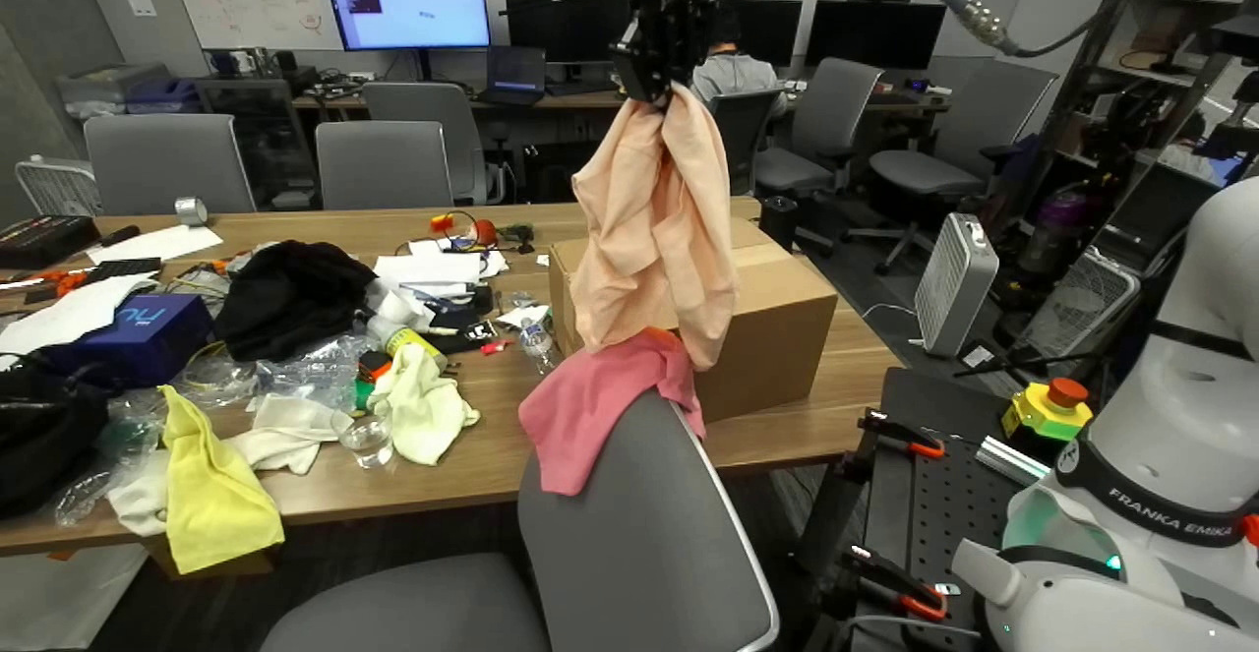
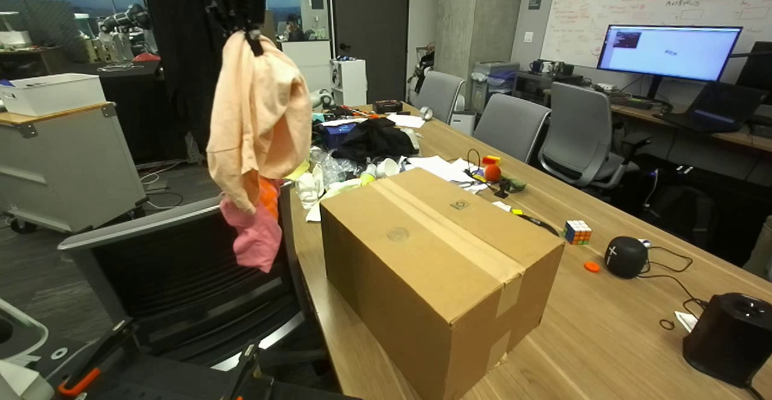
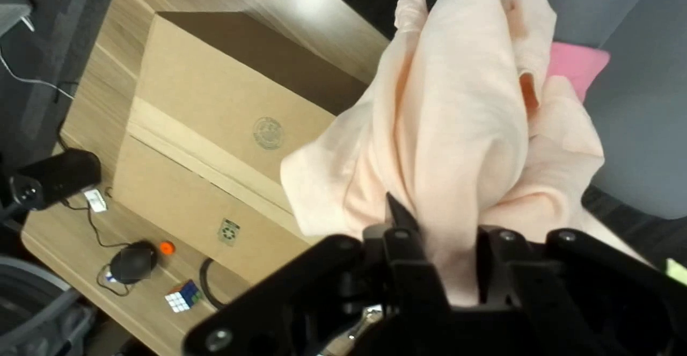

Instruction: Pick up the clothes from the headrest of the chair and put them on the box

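Clamping peach garment (image 1: 651, 229) by upper end in gripper (image 3: 448, 248); hanging long axis downward above chair back (image 1: 644, 534); showing box (image 3: 198, 130) to left in wrist view; likely requiring sideways travel onto box.

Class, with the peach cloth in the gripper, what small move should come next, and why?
Probably lift the peach cloth slightly before carrying it toward the box. The gripper is shut on its upper part, but its lower end overlaps the pink cloth on the chair in both exterior views; contact is unclear. Extra height would likely avoid dragging the pink cloth or catching the box.
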`<state>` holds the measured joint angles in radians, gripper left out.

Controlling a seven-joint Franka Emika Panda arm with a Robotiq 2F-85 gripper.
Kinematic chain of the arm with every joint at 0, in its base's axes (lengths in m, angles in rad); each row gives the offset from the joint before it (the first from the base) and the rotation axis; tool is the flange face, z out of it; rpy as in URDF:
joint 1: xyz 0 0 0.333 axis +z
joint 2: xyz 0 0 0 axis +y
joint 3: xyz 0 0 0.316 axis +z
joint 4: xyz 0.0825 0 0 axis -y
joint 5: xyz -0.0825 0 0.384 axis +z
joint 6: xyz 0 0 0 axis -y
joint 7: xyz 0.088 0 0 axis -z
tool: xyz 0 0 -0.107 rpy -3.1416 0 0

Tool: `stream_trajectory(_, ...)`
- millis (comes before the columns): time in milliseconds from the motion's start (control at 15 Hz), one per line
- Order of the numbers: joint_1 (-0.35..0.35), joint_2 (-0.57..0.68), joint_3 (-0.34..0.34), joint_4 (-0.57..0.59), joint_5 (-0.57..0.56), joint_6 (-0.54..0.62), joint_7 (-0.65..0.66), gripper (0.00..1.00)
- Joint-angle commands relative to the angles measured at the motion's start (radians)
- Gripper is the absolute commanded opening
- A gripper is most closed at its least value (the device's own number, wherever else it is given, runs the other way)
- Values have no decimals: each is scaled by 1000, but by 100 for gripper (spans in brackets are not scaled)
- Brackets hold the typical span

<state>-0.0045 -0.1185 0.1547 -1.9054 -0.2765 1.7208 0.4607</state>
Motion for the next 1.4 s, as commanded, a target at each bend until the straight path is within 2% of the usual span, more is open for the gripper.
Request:
stream_trajectory(0,-27,123,-67,137,-52,-42,97,3)
stream_trajectory(600,-122,203,-277,216,-149,22,275,3)
stream_trajectory(800,-135,216,-307,227,-173,60,326,3)
stream_trajectory(1133,-132,236,-319,251,-219,67,385,3)
stream_trajectory(1333,-132,238,-321,246,-240,130,432,3)
